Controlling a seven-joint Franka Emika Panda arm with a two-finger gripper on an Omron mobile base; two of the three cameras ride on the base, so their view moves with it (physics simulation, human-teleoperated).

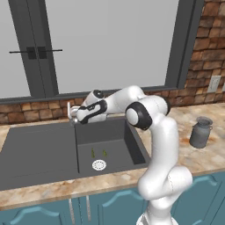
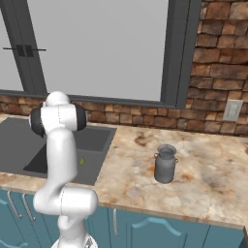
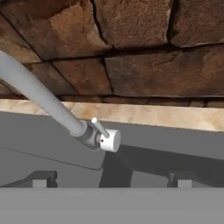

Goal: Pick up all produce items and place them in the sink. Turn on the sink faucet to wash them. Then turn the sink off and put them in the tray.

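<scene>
Two tiny green produce items (image 1: pixel 92 153) (image 1: pixel 105 153) lie on the floor of the sink (image 1: pixel 39 149) basin, just behind the white drain (image 1: pixel 99 165). One of the produce items (image 2: pixel 81 161) also peeks past the arm in the right base view. The slim silver sink faucet (image 1: pixel 70 112) stands at the sink's back rim. My gripper (image 1: pixel 74 117) is right beside it and open. In the hand view the faucet's base and small lever (image 3: pixel 99 127) sit just above my open gripper (image 3: pixel 111 181), with nothing between the fingertips (image 3: pixel 39 179). No water is running. The tray is out of view.
A grey metal jug (image 1: pixel 201 132) stands on the marble counter (image 1: pixel 193 154) to the right of the sink. A brick wall (image 3: pixel 131 52) and a window run close behind the faucet. The flat drainboard (image 1: pixel 35 147) makes up the sink's left half.
</scene>
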